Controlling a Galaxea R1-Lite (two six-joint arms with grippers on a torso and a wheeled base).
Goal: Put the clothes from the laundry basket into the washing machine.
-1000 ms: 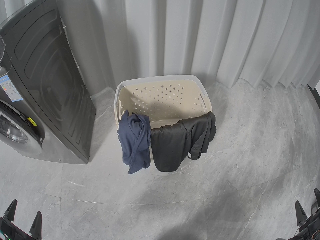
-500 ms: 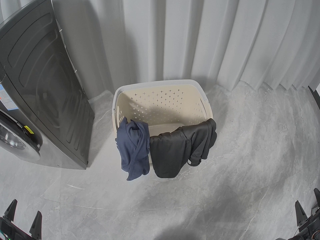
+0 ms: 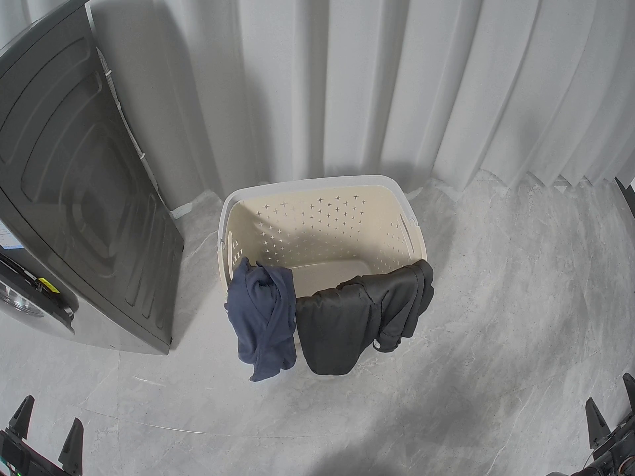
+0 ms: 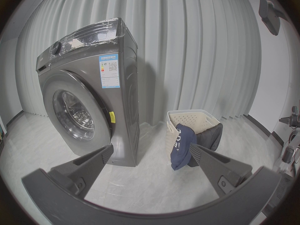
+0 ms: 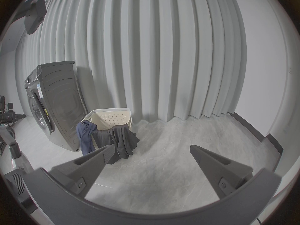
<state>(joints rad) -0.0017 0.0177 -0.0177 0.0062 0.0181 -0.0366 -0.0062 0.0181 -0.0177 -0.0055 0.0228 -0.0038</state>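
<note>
A cream laundry basket point(image 3: 317, 186) stands on the floor by the curtain. Over its near rim hang a navy blue garment point(image 3: 263, 318) and a black garment point(image 3: 357, 315). The dark grey washing machine point(image 3: 73, 186) stands to the basket's left, its round door point(image 4: 76, 114) ajar. My left gripper point(image 3: 46, 421) sits open at the bottom left, far from the basket, with nothing between its fingers. My right gripper point(image 3: 612, 401) is open at the bottom right, equally far away. The basket point(image 4: 190, 119) with the blue garment point(image 4: 182, 146) also appears in the left wrist view, and the black garment point(image 5: 120, 138) in the right wrist view.
White pleated curtains point(image 3: 370, 67) close off the back. Grey marble floor point(image 3: 503, 285) spreads wide between me and the basket and to its right. A dark skirting board point(image 5: 250, 127) runs along the right wall.
The whole head view has shifted: the basket and washing machine sit lower and further left in the picture, so the camera moved. Both grippers keep their places at the bottom corners.
</note>
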